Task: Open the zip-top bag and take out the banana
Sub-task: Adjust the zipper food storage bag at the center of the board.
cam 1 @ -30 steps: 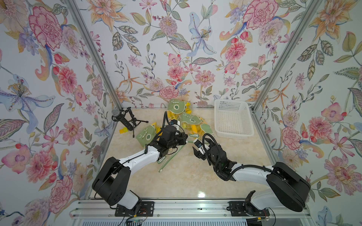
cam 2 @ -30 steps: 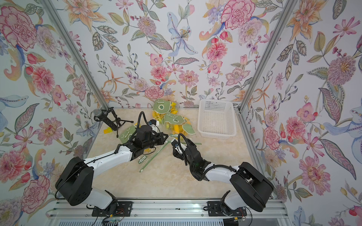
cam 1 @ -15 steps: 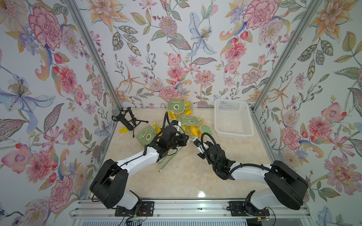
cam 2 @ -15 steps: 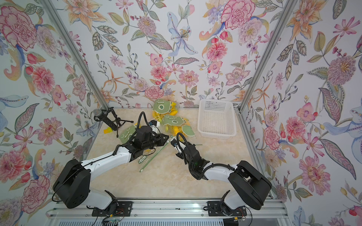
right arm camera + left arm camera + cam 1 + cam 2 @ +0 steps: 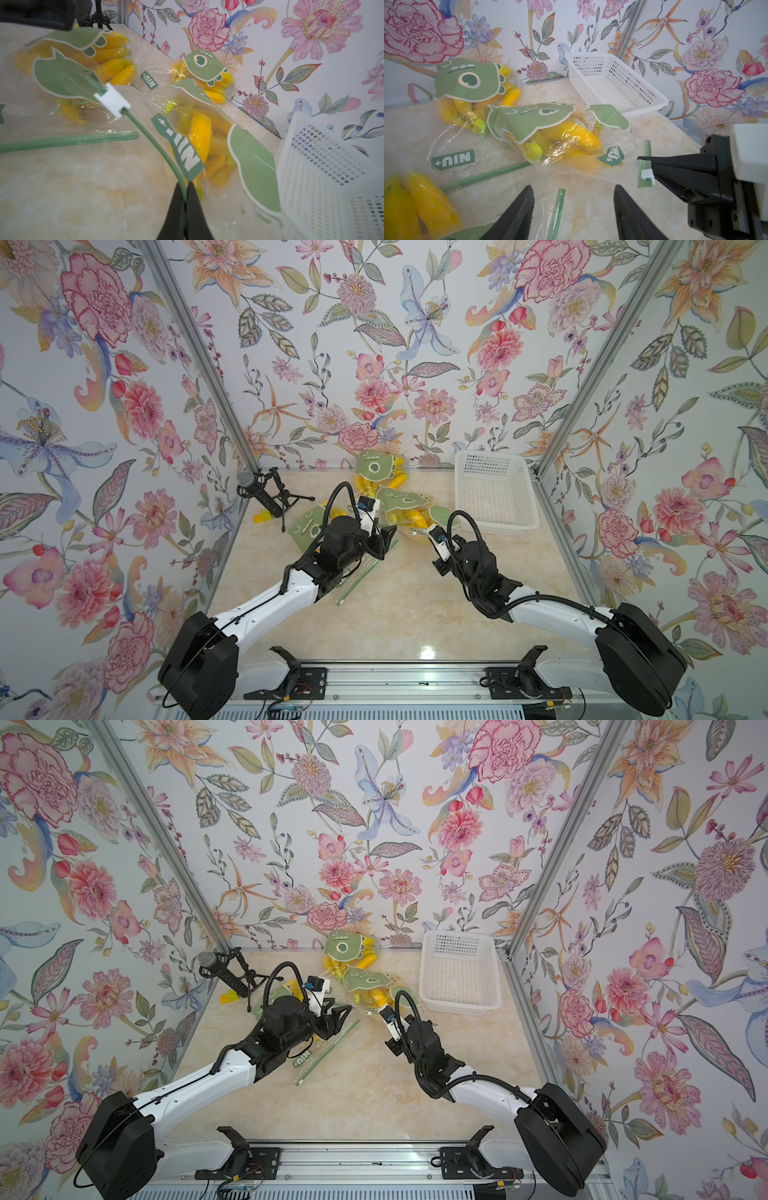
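A microphone stand [image 5: 266, 493] stands at the bench's [image 5: 407, 614] left rear corner. My left arm reaches in low from the front left. The left gripper [image 5: 573, 207] is spread wide above a second bag [image 5: 425, 203], which its wrist mostly covers in both top views. The zip-top bag [image 5: 187, 133] lies toward the rear centre, with the bananas [image 5: 200, 135] inside. My right arm stretches in from the front right, and the right gripper [image 5: 185, 197] is pinched tight on that bag's green zip strip [image 5: 151, 143]. The white slider [image 5: 112, 99] sits farther along the strip. I can't see those fingertips in either top view. A white basket [image 5: 494, 493] fills the right rear corner.
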Motion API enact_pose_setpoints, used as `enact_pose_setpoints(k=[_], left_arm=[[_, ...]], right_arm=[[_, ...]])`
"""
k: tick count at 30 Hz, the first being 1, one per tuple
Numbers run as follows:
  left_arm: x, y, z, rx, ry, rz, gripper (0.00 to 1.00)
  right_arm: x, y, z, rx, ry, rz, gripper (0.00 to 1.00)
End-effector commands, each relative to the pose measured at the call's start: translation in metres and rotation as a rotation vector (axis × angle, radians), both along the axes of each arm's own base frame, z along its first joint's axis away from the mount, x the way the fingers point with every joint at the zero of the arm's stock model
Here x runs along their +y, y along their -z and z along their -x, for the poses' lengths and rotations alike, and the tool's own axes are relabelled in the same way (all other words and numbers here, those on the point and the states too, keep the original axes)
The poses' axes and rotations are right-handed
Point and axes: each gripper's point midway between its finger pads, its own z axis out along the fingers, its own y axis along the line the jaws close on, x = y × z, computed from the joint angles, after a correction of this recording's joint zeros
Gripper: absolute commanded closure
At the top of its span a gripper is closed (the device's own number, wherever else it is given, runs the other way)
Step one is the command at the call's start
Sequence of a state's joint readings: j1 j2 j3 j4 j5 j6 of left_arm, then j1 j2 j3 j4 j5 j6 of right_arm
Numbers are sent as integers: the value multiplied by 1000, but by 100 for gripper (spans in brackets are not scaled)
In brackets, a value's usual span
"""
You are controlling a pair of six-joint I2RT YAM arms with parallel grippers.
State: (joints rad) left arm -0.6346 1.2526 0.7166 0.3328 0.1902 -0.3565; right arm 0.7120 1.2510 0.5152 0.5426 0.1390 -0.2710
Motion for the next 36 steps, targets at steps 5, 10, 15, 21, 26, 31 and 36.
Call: enact_pose_setpoints(k=[5, 10, 15, 21, 26, 31, 36], left_arm=[[-37, -29, 12, -295, 246, -39, 48], [-64, -19, 23, -354, 421, -110, 54], [-78, -1, 37, -359, 549, -166, 57], [-81, 7, 39, -372, 572, -203, 56], [-84, 15, 27, -356, 551, -236, 70], [-87, 18, 24, -346, 560, -249, 87], [-82, 21, 26, -336, 563, -250, 100]], right_arm=[[-4, 3, 20, 105, -73, -129, 100], [-11, -2, 18, 125, -71, -187, 100], [-11, -5, 15, 136, -76, -204, 100], [-8, -4, 12, 145, -79, -195, 100], [-5, -6, 10, 149, -88, -191, 100], [-4, -4, 8, 155, -85, -185, 100], [6, -10, 17, 136, -171, -184, 93]])
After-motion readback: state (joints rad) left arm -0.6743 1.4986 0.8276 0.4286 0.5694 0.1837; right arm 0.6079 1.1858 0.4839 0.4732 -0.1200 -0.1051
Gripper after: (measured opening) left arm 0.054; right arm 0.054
